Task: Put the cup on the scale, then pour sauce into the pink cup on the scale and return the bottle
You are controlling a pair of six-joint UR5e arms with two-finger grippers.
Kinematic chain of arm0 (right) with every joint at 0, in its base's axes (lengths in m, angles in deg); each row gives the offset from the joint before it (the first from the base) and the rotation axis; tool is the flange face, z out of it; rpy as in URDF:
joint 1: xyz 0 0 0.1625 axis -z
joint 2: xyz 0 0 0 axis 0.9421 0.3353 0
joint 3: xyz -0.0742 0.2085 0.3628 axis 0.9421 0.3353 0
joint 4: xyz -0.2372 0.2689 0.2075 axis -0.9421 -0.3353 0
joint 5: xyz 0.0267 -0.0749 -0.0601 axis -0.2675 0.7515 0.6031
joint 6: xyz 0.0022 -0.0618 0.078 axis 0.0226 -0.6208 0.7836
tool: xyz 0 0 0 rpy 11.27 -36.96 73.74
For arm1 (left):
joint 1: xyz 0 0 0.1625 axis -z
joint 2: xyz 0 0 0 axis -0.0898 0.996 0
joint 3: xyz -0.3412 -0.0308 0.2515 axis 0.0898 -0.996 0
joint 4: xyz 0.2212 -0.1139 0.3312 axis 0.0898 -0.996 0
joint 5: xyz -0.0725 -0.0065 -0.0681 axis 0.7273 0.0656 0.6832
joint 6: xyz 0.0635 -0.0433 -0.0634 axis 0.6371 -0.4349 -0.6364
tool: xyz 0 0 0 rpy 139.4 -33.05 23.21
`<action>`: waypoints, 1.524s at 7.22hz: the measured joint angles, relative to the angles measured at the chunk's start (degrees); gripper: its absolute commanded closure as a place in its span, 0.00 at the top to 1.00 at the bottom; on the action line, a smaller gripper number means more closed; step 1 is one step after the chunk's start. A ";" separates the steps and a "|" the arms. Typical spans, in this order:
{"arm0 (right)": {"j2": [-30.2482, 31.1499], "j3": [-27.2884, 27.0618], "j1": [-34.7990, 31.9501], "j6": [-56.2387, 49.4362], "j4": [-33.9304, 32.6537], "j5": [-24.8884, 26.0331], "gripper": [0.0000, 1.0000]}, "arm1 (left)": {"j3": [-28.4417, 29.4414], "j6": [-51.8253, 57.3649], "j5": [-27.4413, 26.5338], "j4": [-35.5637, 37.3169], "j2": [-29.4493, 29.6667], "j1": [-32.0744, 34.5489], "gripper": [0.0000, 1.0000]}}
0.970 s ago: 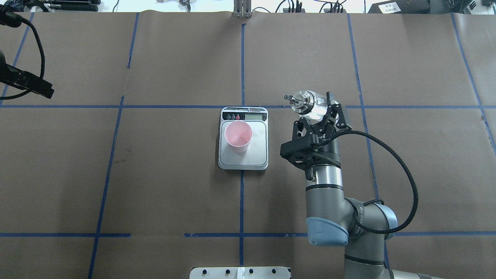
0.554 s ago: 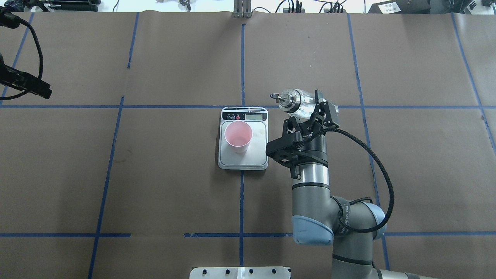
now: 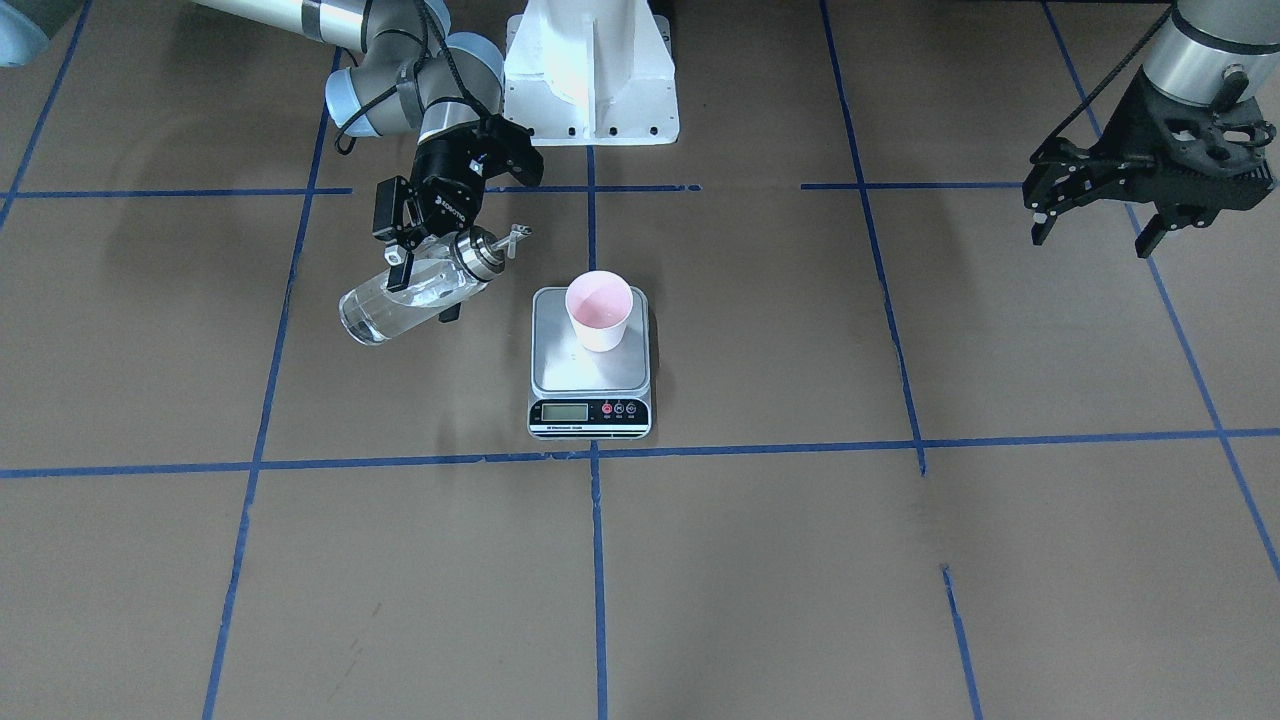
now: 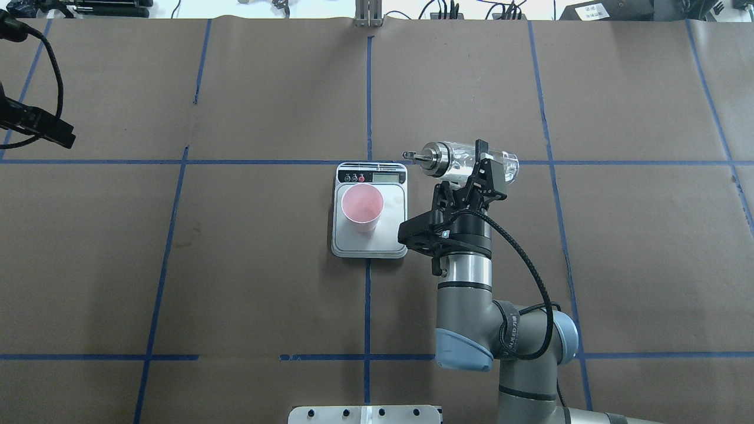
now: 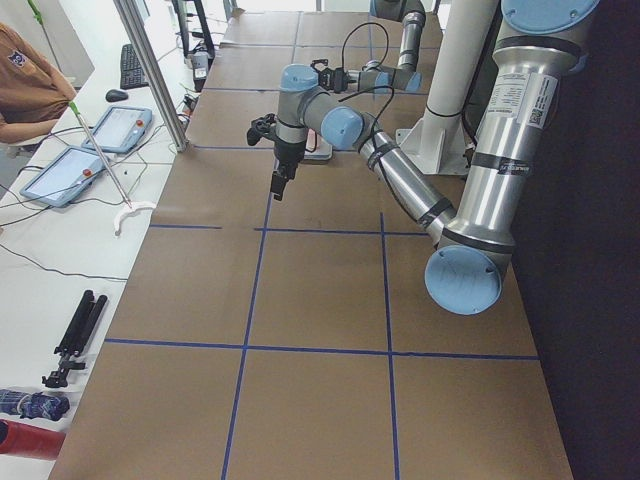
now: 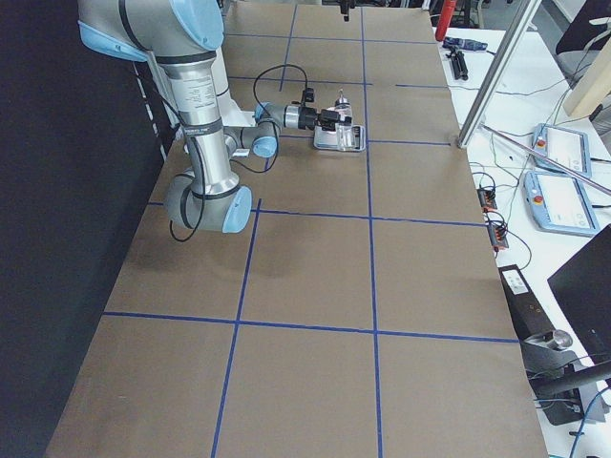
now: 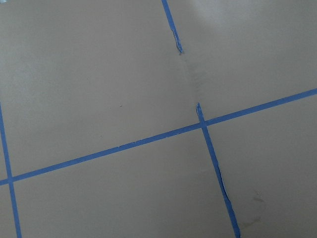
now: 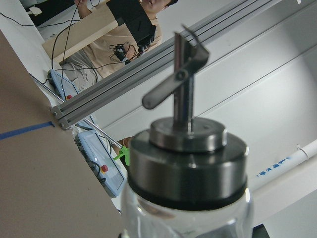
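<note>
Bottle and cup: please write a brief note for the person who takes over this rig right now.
Right pincer: shut on the bottle, tipped almost flat, spout towards the cup, not yet over it.
Left pincer: open, empty, far off to the side.
The cup stands on the scale: done.
Left to do: pour the sauce, return the bottle.

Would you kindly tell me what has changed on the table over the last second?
The right gripper, shut on the bottle, moved left toward the scale and tipped the bottle closer to level, spout pointing toward the scale. Nothing was picked up or let go. The cup stayed on the scale, and the left gripper stayed far off to the left.
</note>
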 measured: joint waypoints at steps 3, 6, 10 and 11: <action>-0.08 3.26 0.60 -3.64 -0.05 2.96 0.00 | 0.80 0.08 0.00 -0.11 0.00 0.03 1.00; -0.29 3.96 1.11 -8.87 -0.06 4.45 0.00 | 1.12 0.09 0.00 -0.12 0.00 0.03 1.00; -0.60 7.25 1.88 -12.52 -0.06 8.37 0.00 | 2.15 0.09 0.02 -0.14 0.00 0.03 1.00; -0.64 7.58 1.95 -13.85 -0.06 9.09 0.00 | 2.53 0.09 0.06 -0.20 0.00 0.03 1.00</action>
